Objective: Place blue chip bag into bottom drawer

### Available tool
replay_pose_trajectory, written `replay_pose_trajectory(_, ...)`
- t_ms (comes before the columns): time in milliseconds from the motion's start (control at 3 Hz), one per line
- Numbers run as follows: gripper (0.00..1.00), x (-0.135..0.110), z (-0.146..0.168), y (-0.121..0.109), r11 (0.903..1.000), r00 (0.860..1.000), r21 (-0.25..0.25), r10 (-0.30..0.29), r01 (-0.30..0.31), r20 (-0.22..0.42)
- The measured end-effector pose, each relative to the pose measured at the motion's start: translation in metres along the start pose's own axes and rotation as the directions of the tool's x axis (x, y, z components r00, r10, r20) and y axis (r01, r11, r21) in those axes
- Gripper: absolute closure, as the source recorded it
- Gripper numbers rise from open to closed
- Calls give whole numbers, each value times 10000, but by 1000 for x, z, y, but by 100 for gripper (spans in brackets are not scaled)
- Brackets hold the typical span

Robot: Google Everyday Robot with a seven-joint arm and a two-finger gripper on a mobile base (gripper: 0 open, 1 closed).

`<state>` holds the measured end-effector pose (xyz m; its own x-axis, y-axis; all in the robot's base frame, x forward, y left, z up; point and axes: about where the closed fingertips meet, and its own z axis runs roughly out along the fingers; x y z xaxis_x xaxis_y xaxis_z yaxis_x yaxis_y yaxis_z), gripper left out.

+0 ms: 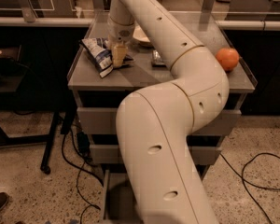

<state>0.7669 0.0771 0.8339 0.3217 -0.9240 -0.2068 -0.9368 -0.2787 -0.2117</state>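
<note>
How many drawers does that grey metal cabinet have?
3, stacked: top grey drawer, shut; middle drawer, shut; bottom drawer, pulled out near the floor. The white arm hides part of each. The gripper is down at the dark-blue chip bag on top.

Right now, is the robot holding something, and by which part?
It cannot be told. The gripper is down at the right edge of the blue chip bag, which lies on the cabinet top.
</note>
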Motion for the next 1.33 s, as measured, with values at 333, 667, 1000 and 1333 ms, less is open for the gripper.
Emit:
replay_pose_trajectory(333, 89, 0, 0, 0, 10000, 10000, 0, 0, 0, 0)
replay_pose_trajectory(667, 100, -1, -6, -1, 10000, 10000, 0, 0, 0, 0)
replay_pose_trajectory(1000, 100, -5, -31, -7, 9973, 9996, 685, 280, -278, -13)
replay_pose_trajectory(1333, 100, -13, -67, 3, 9880, 9990, 1477, 452, -449, 11)
